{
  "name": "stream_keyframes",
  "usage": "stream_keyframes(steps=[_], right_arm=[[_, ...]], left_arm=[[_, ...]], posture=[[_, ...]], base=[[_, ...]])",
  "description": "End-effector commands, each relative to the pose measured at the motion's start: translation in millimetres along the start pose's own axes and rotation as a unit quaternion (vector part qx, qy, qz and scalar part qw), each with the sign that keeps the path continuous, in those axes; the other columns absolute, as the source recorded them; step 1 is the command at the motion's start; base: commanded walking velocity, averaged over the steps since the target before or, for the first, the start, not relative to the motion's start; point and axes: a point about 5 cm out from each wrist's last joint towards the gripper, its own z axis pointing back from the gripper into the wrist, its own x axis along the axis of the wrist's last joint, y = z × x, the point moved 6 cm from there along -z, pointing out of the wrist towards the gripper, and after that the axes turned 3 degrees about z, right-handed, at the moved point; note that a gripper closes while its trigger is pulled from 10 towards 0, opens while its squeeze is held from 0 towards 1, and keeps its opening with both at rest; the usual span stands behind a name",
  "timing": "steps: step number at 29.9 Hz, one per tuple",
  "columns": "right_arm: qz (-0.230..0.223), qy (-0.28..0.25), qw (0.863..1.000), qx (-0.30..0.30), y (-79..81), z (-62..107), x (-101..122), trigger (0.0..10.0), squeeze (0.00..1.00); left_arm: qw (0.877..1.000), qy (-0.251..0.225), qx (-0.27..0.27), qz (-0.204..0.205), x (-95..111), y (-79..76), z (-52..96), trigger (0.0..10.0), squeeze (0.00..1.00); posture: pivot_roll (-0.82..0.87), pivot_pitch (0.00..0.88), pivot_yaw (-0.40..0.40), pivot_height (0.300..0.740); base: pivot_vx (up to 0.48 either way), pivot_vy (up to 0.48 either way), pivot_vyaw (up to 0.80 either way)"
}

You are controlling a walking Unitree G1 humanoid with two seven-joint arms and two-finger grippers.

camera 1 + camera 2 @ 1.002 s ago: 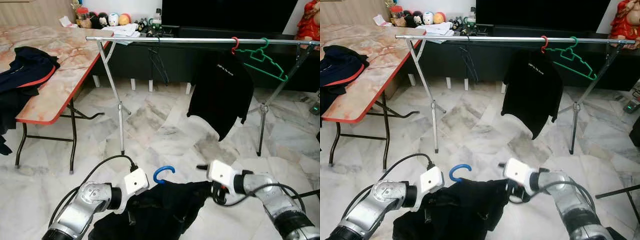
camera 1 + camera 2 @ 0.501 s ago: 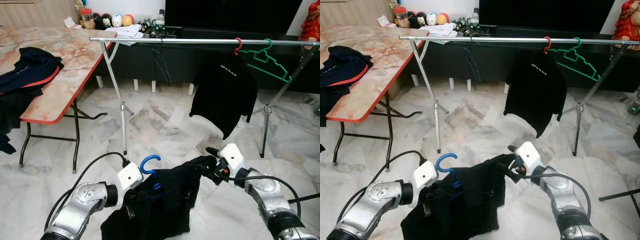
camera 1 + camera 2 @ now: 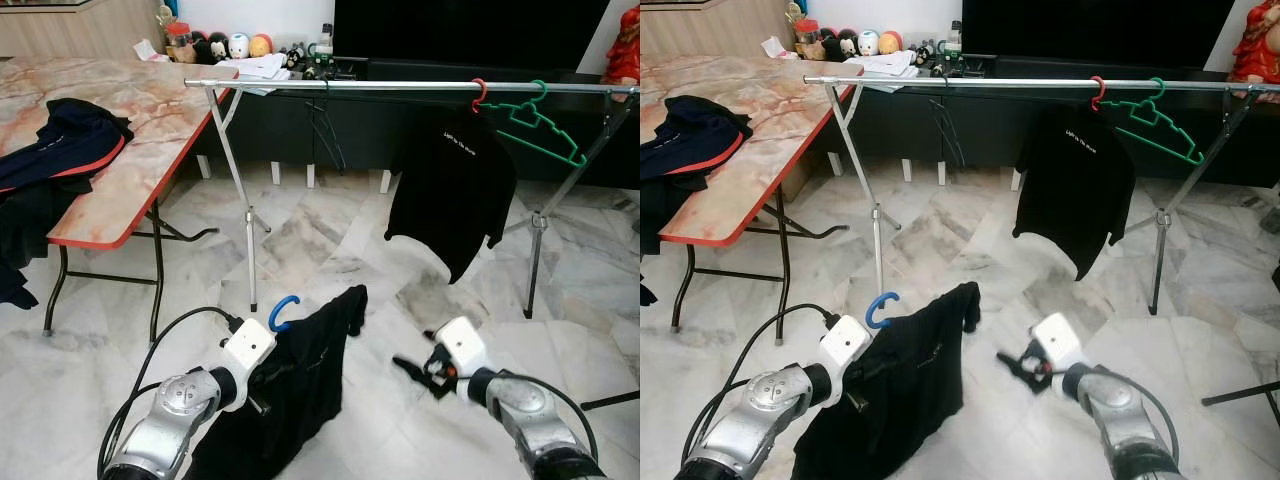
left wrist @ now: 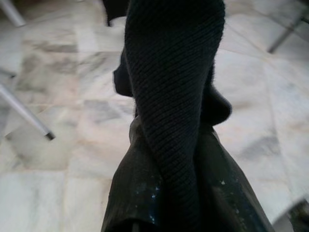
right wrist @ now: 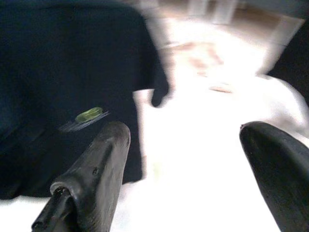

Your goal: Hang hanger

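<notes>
Our left gripper (image 3: 262,368) clamps the blue-hooked hanger (image 3: 283,310) with its black garment (image 3: 300,375); the silver rail (image 3: 400,87) sits high ahead, right gripper (image 3: 412,366) spread empty.

A blue-hooked hanger (image 3: 282,310) carrying a black garment (image 3: 300,380) hangs low at near left, its hook upright and the cloth drooping toward the marble floor. The silver rail (image 3: 400,87) stands farther back, well apart.

My right gripper (image 5: 181,169) is spread wide, its two black fingers (image 5: 94,176) apart with nothing between them. Beyond them hangs a dark garment (image 5: 67,77) with a small green mark, blurred, over the pale marble floor (image 5: 198,145).
</notes>
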Motion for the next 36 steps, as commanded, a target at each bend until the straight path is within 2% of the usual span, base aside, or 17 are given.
stream_keyframes(steps=[1,2,3,5,6,8,9,10,11,14,16,18,22,25,27,32,36], right_arm=[[-0.046,0.027,0.997,-0.048,-5.5,2.3,-18.8,10.0,0.0],[-0.078,0.042,0.993,-0.072,-5.6,4.0,-30.7,10.0,0.0],[-0.124,0.073,0.985,-0.097,-0.3,7.9,-52.8,10.0,0.0],[-0.16,0.13,0.972,-0.114,14.2,16.7,-87.3,10.0,0.0],[-0.159,0.138,0.97,-0.118,16.1,18.6,-92.5,10.0,0.0],[-0.217,0.165,0.949,-0.156,25.5,29.2,-117.7,10.0,0.0],[-0.249,0.185,0.934,-0.179,33.6,38.1,-135.5,10.0,0.0],[-0.253,0.192,0.93,-0.186,35.6,40.9,-140.5,10.0,0.0],[-0.277,0.205,0.916,-0.204,40.8,47.9,-152.2,10.0,0.0],[-0.319,0.221,0.895,-0.22,53.5,57.7,-168.9,10.0,0.0],[-0.326,0.229,0.891,-0.217,59.7,60.8,-174.5,10.0,0.0],[-0.312,0.244,0.897,-0.198,69.0,66.4,-182.9,10.0,0.0],[-0.327,0.252,0.885,-0.213,67.9,73.2,-189.9,10.0,0.0],[-0.312,0.259,0.888,-0.215,66.9,74.7,-191.3,10.0,0.0],[-0.319,0.254,0.885,-0.223,65.1,74.9,-190.8,10.0,0.0],[-0.295,0.257,0.897,-0.205,69.2,71.7,-188.5,10.0,0.0],[-0.294,0.261,0.896,-0.208,70.0,73.4,-190.5,10.0,0.0]], left_arm=[[1.0,-0.016,0.022,-0.003,7.2,8.7,0.3,10.0,0.0],[0.999,-0.019,0.027,0.003,7.0,9.4,0.1,10.0,0.0],[0.999,-0.023,0.04,0.013,6.8,11.3,0.2,10.0,0.0],[0.997,-0.023,0.066,0.028,4.2,16.3,0.7,10.0,0.0],[0.997,-0.022,0.071,0.029,3.4,16.9,0.8,10.0,0.0],[0.994,-0.025,0.094,0.041,1.4,21.8,2.7,10.0,0.0],[0.992,-0.03,0.108,0.052,1.1,25.1,4.4,10.0,0.0],[0.992,-0.032,0.111,0.056,1.1,26.0,4.8,10.0,0.0],[0.99,-0.034,0.12,0.06,0.7,27.8,6.0,10.0,0.0],[0.989,-0.024,0.135,0.051,-3.5,30.2,8.7,10.0,0.0],[0.989,-0.015,0.138,0.05,-6.9,29.8,9.5,10.0,0.0],[0.989,-0.017,0.131,0.067,-8.3,25.4,10.2,10.0,0.0],[0.99,-0.012,0.128,0.053,-9.3,19.8,8.3,10.0,0.0],[0.99,-0.012,0.126,0.064,-10.2,17.2,7.0,10.0,0.0],[0.989,-0.01,0.13,0.065,-10.9,17.5,6.6,10.0,0.0],[0.989,-0.009,0.13,0.064,-12.1,16.9,8.0,10.0,0.0],[0.989,-0.007,0.129,0.067,-14.0,15.7,9.6,10.0,0.0]], posture=[[0.06,0.076,0.01,0.74],[0.06,0.079,0.01,0.74],[0.06,0.083,0.01,0.74],[0.06,0.09,0.013,0.74],[0.06,0.09,0.013,0.74],[0.06,0.094,0.011,0.74],[0.06,0.096,0.011,0.74],[0.06,0.096,0.011,0.74],[0.07,0.1,0.008,0.74],[0.08,0.102,0.007,0.74],[0.07,0.107,0.006,0.74],[0.07,0.111,0.001,0.74],[0.07,0.113,-0.002,0.74],[0.06,0.112,-0.001,0.74],[0.06,0.112,-0.001,0.74],[0.06,0.107,0.0,0.74],[0.06,0.103,0.002,0.74]], base=[[0.0,0.0,0.0],[0.0,0.0,0.0],[0.0,0.0,0.0],[0.0,0.0,0.0],[0.0,0.0,0.0],[0.0,0.0,0.0],[0.0,0.0,0.0],[0.0,0.0,0.0],[0.0,0.0,0.0],[0.0,0.0,0.0],[0.0,0.0,0.0],[0.0,0.0,0.0],[0.203,0.0,0.0],[0.311,0.0,0.0],[0.379,0.0,0.0],[0.39,0.0,0.0],[0.392,0.0,0.0]])
